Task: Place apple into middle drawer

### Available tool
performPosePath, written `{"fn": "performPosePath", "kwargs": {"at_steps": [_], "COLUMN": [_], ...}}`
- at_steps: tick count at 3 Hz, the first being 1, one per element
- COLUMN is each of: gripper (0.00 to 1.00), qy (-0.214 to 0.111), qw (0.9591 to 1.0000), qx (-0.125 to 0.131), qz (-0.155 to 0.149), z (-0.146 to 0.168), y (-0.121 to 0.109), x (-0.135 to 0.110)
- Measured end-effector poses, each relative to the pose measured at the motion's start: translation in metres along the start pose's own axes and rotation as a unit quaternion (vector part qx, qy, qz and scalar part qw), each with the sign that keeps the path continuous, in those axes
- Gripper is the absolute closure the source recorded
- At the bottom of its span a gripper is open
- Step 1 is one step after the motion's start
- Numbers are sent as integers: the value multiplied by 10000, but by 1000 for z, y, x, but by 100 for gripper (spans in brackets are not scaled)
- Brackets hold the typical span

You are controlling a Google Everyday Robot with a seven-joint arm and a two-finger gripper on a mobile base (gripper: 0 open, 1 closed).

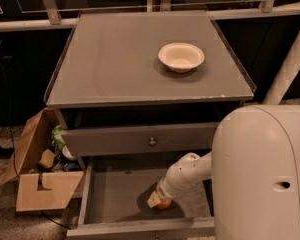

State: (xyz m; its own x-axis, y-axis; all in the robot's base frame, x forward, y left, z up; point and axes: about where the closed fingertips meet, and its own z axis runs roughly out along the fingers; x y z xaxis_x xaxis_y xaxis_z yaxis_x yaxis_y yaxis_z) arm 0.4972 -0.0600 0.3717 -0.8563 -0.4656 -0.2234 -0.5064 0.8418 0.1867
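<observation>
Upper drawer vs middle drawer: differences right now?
The upper drawer is shut; the middle drawer is pulled out. The upper drawer shows only its front and knob; the middle drawer shows its floor. The apple and gripper are inside the middle drawer; the upper drawer's contents are hidden. Both are grey.

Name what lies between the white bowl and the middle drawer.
Camera view: the upper drawer. The gripper is inside the middle drawer, at the apple.

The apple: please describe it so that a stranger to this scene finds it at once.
Start at the grey cabinet with the white bowl on top and look down to its open middle drawer, below the shut drawer. Near the front of its floor the gripper sits over the apple, the only orange-red thing there.
</observation>
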Motion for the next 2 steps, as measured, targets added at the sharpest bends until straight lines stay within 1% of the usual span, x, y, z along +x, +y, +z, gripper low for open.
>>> {"fn": "performPosePath", "kwargs": {"at_steps": [1, 2], "gripper": [0, 0], "qy": [0, 0], "qw": [10000, 10000], "qx": [0, 0], "qz": [0, 0], "z": [0, 0], "y": [0, 0], "x": [0, 0]}}
